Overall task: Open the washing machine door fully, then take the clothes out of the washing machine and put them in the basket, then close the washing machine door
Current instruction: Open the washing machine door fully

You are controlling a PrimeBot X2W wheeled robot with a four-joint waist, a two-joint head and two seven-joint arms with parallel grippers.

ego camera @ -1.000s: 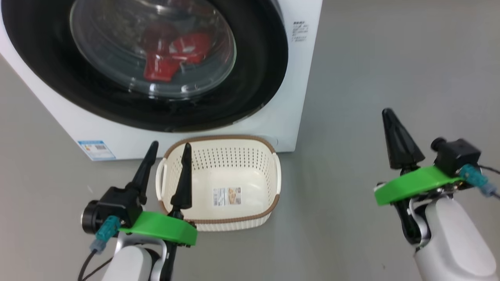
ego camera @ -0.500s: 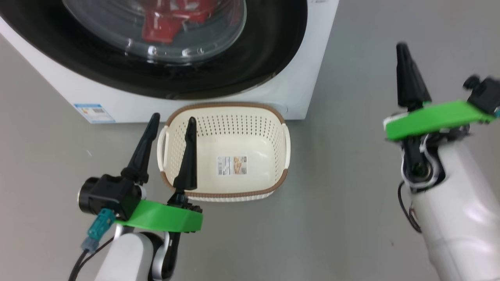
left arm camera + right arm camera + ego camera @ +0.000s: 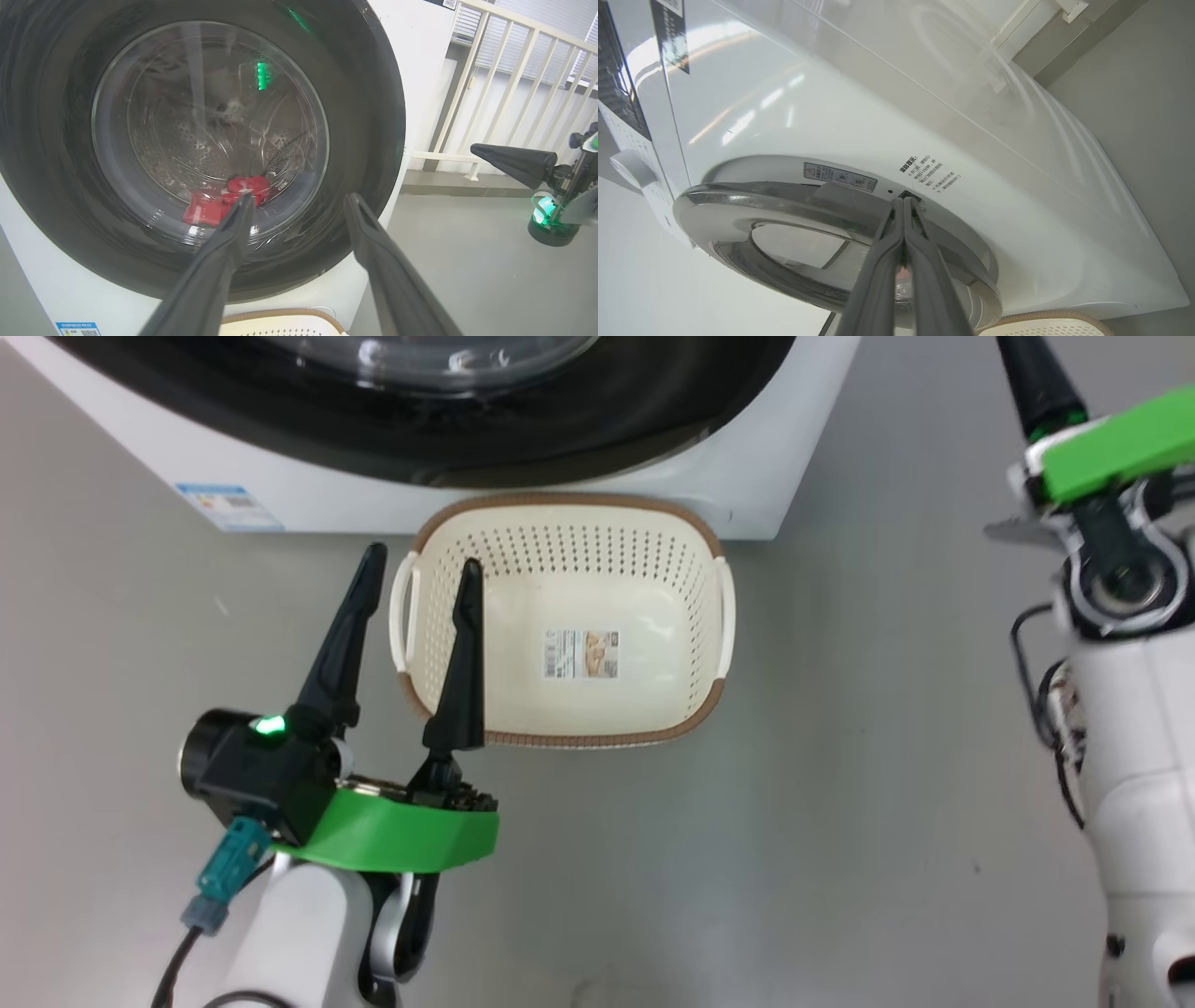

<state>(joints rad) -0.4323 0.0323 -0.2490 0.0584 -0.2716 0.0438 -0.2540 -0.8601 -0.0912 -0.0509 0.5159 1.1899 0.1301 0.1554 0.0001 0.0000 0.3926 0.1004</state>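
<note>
Now, door (image 3: 364, 140) closed on washer (image 3: 420, 56), red clothes (image 3: 210, 207) inside behind its glass; basket (image 3: 560, 739) just before washer; left gripper (image 3: 422, 560) spread wide before washer; right gripper (image 3: 904, 201) pressed together, tips by washer's door edge

Head above basket (image 3: 569, 504); wrists facing washing machine (image 3: 420, 60)
</note>
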